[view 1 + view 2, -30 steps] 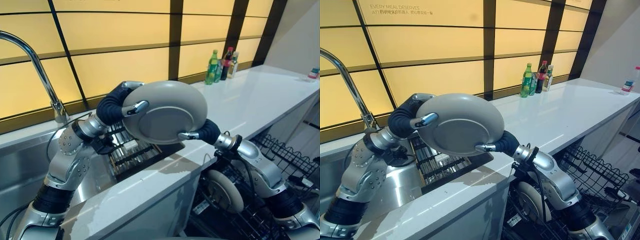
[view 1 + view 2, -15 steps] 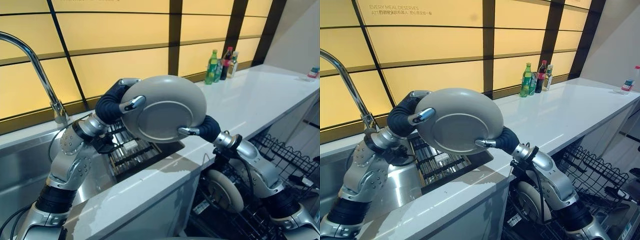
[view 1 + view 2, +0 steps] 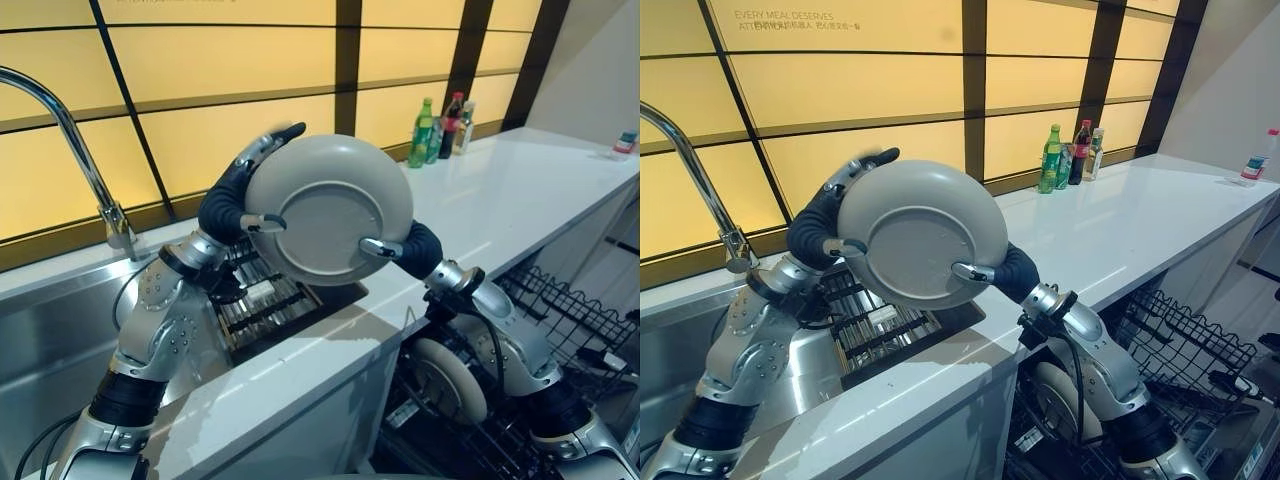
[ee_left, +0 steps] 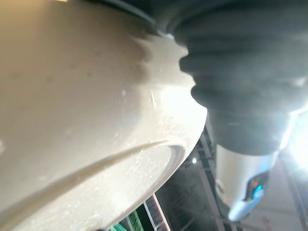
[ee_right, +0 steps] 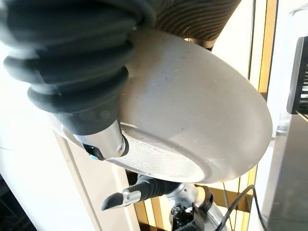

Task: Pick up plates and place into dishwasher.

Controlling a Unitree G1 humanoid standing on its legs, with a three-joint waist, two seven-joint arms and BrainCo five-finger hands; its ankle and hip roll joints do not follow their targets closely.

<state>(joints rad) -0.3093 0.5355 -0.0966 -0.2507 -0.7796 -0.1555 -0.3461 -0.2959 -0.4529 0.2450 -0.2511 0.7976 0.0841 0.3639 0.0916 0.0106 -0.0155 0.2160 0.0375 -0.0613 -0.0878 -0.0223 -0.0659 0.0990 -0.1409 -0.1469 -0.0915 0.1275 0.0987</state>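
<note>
The round grey ceramic plate (image 3: 330, 208) is held up on edge above the white countertop (image 3: 500, 215), its underside facing the camera, pinched between both hands at opposite rims. The step in hand looks like a handover, passing the plate from left to right before it goes down into the black wire dishwasher rack (image 3: 560, 330) at the near right, where another pale round plate (image 3: 452, 380) already stands. To do it well, the right hand (image 3: 385, 250) should have a firm clamp on the rim before the left lets go, and the plate should stay on edge so it can slide between the rack's wires.

The left hand (image 3: 255, 190) reaches up from the steel sink (image 3: 60, 320) side, wrist bent, thumb hooked over the plate's left rim; one dark-tipped finger stands above the top edge, straight and apart, so its hold seems to be loosening. The right hand comes up from the lower right, forearm sloping, thumb pressed on the plate's underside at the right rim with the fingers behind, closed on the plate.
</note>
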